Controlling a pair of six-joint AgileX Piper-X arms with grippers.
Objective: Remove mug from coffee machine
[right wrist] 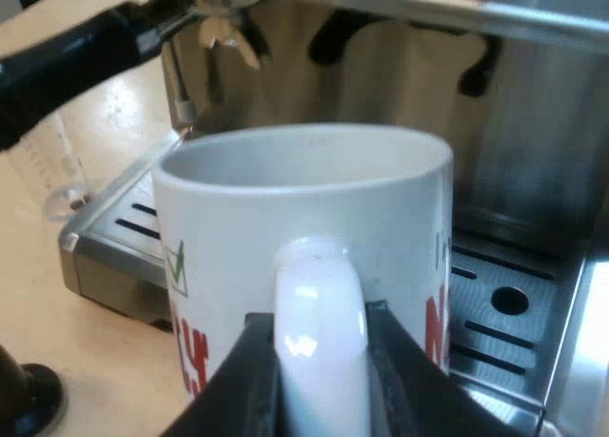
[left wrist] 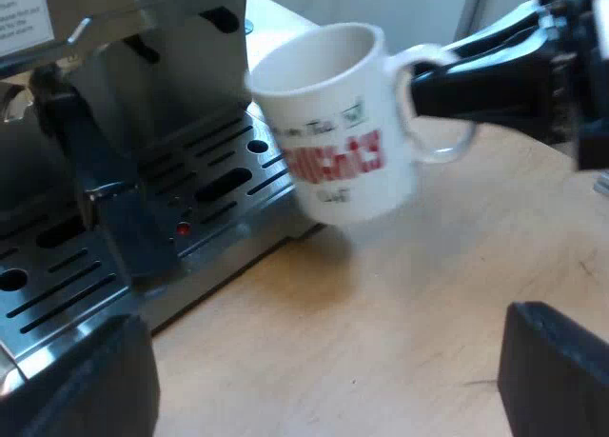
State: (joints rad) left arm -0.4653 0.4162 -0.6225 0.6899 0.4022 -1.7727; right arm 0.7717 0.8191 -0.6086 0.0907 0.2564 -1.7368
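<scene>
The right end effector (right wrist: 321,361) clamps the mug (left wrist: 328,142) handle; left end effector (left wrist: 319,380) spread wide.

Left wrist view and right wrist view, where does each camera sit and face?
Left wrist view: on the left arm, facing the drip tray and table; left gripper open, right gripper holding the mug.
Right wrist view: on the right arm, facing the espresso machine; right gripper clamps mug handle.
Shared: mug, drip tray.

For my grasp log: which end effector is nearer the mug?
Right: the right end effector grips the mug by its handle; the left end effector hangs open over the table, apart.
</scene>
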